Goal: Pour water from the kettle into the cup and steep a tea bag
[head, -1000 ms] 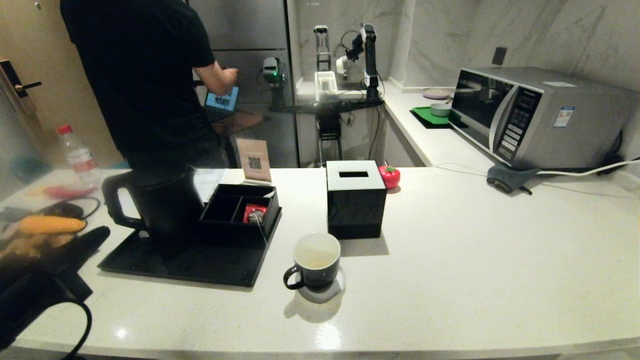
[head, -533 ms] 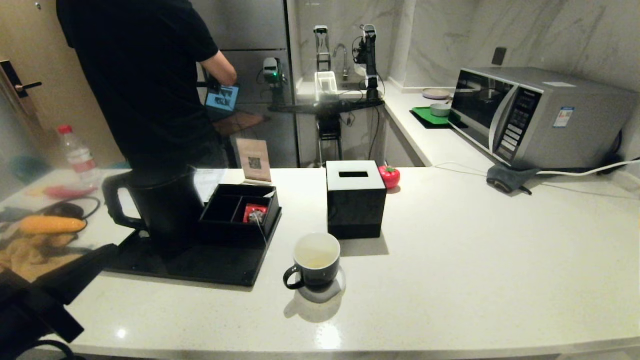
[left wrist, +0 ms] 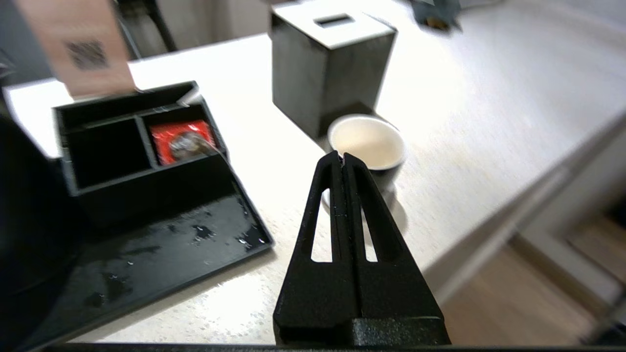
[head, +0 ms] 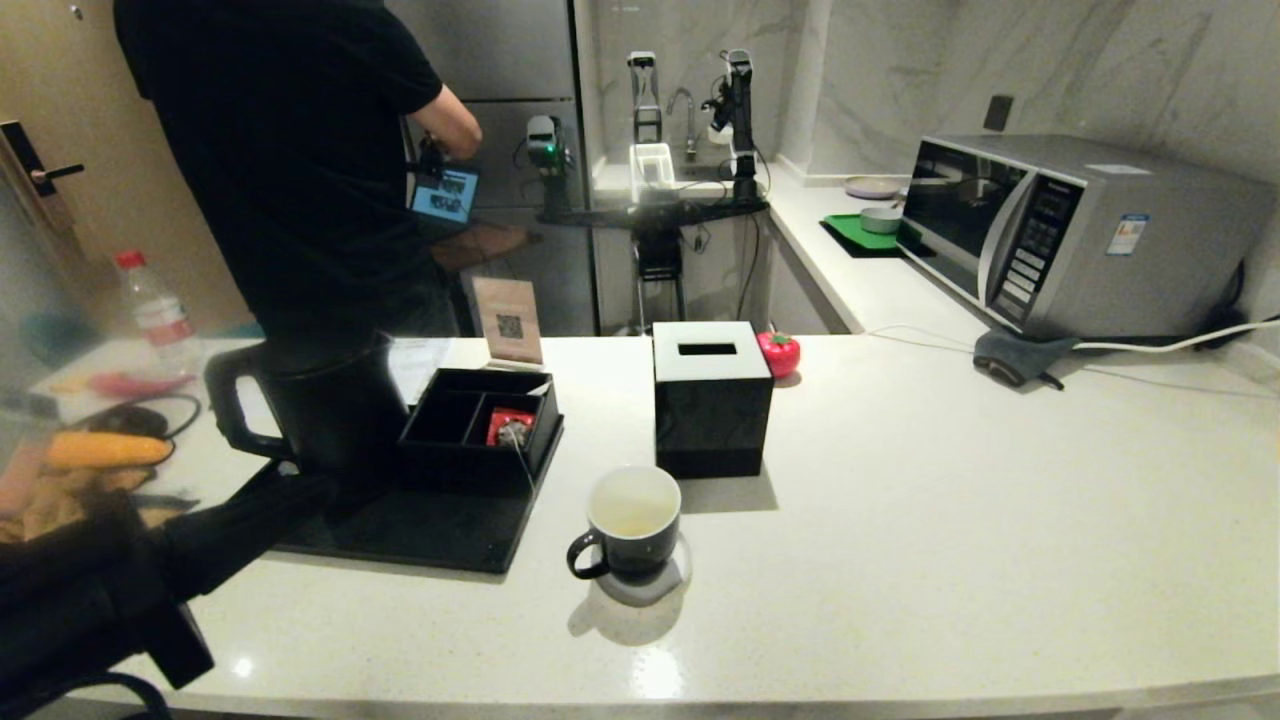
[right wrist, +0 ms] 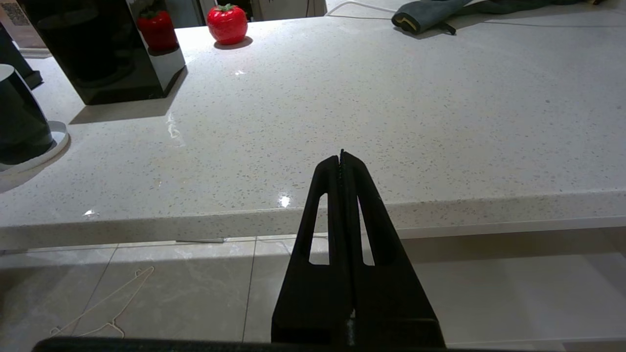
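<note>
**White counter and its load**

The speckled white counter [head: 900,500] carries a black tray [head: 400,530] at left, the cup [head: 632,520] on a pale coaster [head: 660,588] near centre, a black tissue box [head: 710,400], a red tomato-shaped ornament [head: 779,352], and a far-right microwave [head: 1060,235].

Probably a kitchen: microwave [head: 1070,235], stone counter [head: 950,520], sink tap [head: 684,105].

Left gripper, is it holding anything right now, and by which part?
Nothing is held. The left gripper has its fingers pressed shut on themselves, above the black tray near the kettle, touching neither it nor the cup.
</note>
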